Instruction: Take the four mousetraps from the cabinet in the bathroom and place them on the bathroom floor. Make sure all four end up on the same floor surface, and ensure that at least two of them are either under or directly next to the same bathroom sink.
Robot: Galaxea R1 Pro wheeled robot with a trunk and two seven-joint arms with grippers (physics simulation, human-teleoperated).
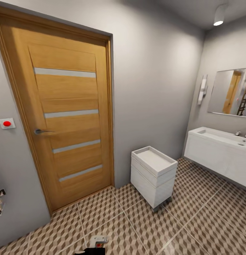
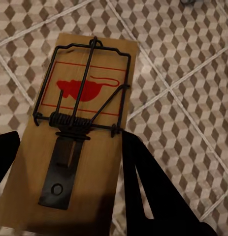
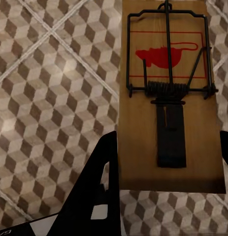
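In the left wrist view a brown wooden mousetrap [image 2: 77, 132] with a black wire bar and a red mouse print sits between the dark fingers [image 2: 143, 177] of my left gripper [image 2: 69, 155], which is shut on it. A second mousetrap [image 3: 170, 98] is clamped the same way in my right gripper [image 3: 168, 155]. Both traps hang above the cube-patterned bathroom floor [image 3: 49, 98]. The white wall-hung sink [image 1: 218, 148] is at the right of the head view, and the tiled floor [image 1: 207, 219] runs beneath it. The cabinet is in view.
A closed wooden door [image 1: 66, 117] fills the left wall, with a red button [image 1: 7, 123] beside it. A small white drawer unit [image 1: 153, 175] on wheels stands between the door and the sink. A mirror [image 1: 230, 92] hangs above the basin.
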